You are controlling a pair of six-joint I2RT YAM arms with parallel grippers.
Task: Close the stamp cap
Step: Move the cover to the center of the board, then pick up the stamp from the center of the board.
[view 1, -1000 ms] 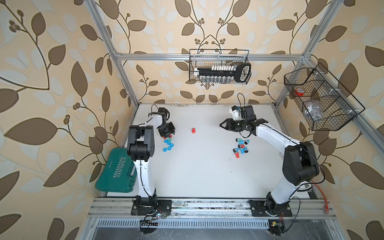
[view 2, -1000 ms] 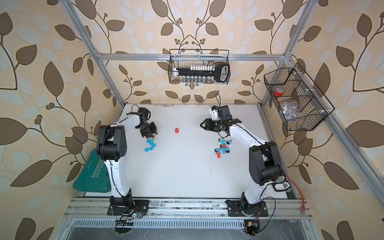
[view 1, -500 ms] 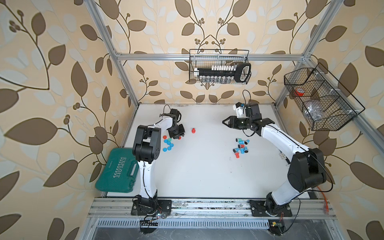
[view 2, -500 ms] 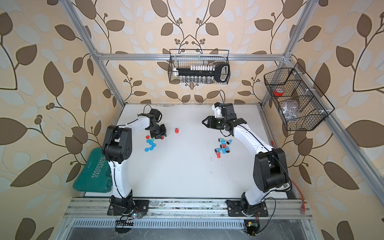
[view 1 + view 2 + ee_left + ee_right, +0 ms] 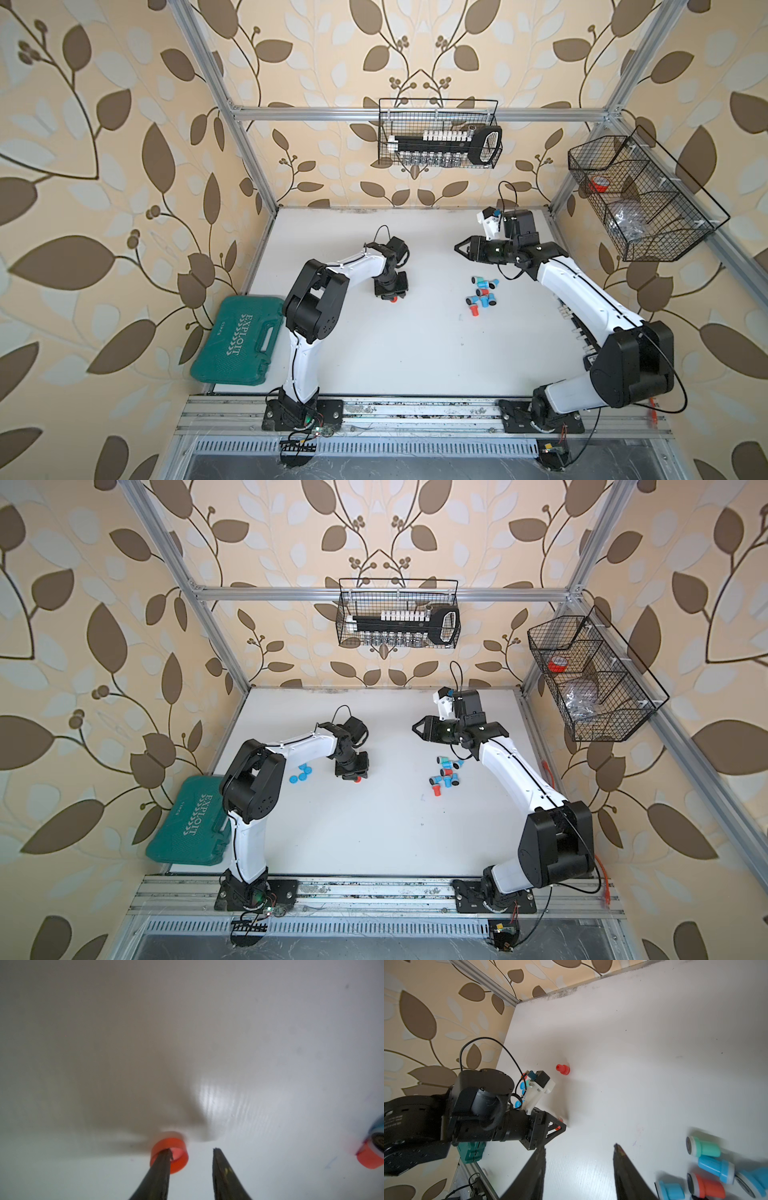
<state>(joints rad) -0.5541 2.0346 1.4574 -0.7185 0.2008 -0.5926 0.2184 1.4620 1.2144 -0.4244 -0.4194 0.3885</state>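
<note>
The cap has not gone on yet. Nearest, low in the left wrist view, the left gripper (image 5: 192, 1149) has its jaws a little apart. One fingertip lies over or inside the open mouth of the red cap (image 5: 179, 1164). The other fingertip stands clear of the cap, with bare table (image 5: 415, 353) showing between them. So the cap is not pinched between the two, and I cannot tell whether it hangs on that one finger or lies on the table.

In a top view, a few blue caps (image 5: 302, 771) sit left of centre, just beside that arm. A pile of stamps (image 5: 482, 292) lies right of centre, none of them capped as far as I can see.

Further back, a red stamp (image 5: 563, 1069) shows only in the right wrist view, above centre. It is alone, already capped, and apart from the left gripper's tip, and the left arm hides it in both top views.

Farthest back, the right gripper (image 5: 579, 1146) is spread and empty, off the table.

Judging from this, what is left is to take a firm hold of the cap, bring it together with a red stamp from the pile, seat it on the stamp's face and press it home.
</note>
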